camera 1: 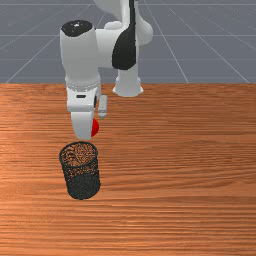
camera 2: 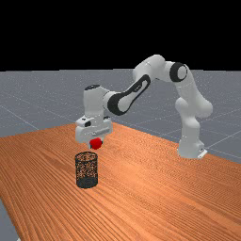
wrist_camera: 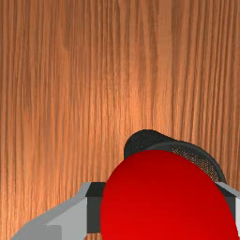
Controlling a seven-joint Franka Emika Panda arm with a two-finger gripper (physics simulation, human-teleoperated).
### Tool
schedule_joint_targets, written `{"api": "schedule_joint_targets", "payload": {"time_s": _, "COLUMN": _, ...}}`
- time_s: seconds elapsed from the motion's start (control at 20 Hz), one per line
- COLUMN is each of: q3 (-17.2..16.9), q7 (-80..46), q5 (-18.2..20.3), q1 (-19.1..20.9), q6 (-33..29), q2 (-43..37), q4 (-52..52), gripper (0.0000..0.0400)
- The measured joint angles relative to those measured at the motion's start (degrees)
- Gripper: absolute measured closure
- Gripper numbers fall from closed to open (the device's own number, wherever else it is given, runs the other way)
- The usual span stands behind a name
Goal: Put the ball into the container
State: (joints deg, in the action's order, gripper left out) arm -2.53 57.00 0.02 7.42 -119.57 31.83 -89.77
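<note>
Container (camera 1: 83, 186) stood upright on the wooden table (camera 1: 190, 175), left of the middle in both the front view and the far view. Dark mesh wall, round rim, open top. Gripper (camera 2: 96, 143) hung over near it, pointing down, higher than the rim in the far view. 2 fingers were clamped on the ball, 1 pad (wrist_camera: 93, 214) against each side, as the wrist view showed. Red ball (wrist_camera: 164, 201) sat between them, off the table and outside the container. In the far view it was above the rim and slightly toward that view's right, with a gap between ball and rim. In the front view it was partly hidden behind the hand and poked out on that view's right side of it. Wrist view had the container lower down past the ball, partly covered by it, with some rim and mesh visible. Arm (camera 2: 129, 96) reached from the far view's right toward its left, bent, hand end down. Base (camera 2: 190, 147) was at the table's surface, well apart from the container, farthest to the far view's right.
</note>
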Motion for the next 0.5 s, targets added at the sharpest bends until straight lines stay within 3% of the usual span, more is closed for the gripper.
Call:
{"api": "schedule_joint_targets", "payload": {"time_s": 0.2, "q3": -0.84, "q7": -1.99, "q5": -1.61, "q1": -0.98, "q6": 1.12, "q2": 2.29, "q4": 3.55, "gripper": 0.0121}}
{"api": "schedule_joint_targets", "payload": {"time_s": 0.4, "q3": -0.21, "q7": -1.14, "q5": -0.15, "q1": -0.21, "q6": 3.42, "q2": 5.32, "q4": 8.57, "gripper": 0.0121}}
{"api": "schedule_joint_targets", "payload": {"time_s": 0.45, "q3": -0.16, "q7": -1.06, "q5": -0.14, "q1": -0.2, "q6": 4.18, "q2": 6.43, "q4": 10.43, "gripper": 0.0068}}
{"api": "schedule_joint_targets", "payload": {"time_s": 0.5, "q3": -0.14, "q7": -1.12, "q5": -0.11, "q1": -0.21, "q6": 4.92, "q2": 7.49, "q4": 12.22, "gripper": 0.0041}}
